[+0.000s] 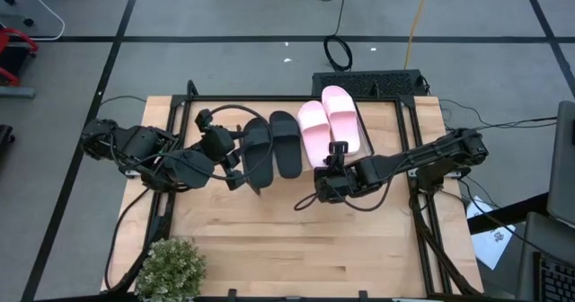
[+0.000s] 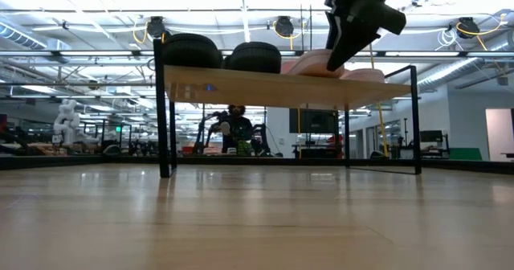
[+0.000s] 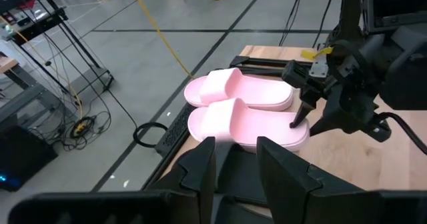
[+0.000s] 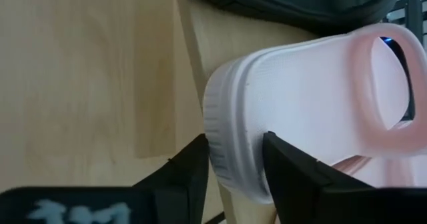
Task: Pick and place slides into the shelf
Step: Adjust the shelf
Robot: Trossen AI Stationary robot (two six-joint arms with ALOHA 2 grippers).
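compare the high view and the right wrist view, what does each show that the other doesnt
Only the high view shows the whole layout: the left gripper above the outer black slide, the second black slide, the far pink slide, and a potted plant at the table's near edge. Only the right wrist view shows the contact up close: the right gripper with its fingers on either side of the near pink slide's ribbed heel edge. Both show that pink slide, the right gripper at it, and the shelf's wooden top.

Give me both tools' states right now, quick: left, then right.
Left tool: part open and empty, above the black slides.
Right tool: fingers straddle the heel of a pink slide; firm grip or not cannot be told.
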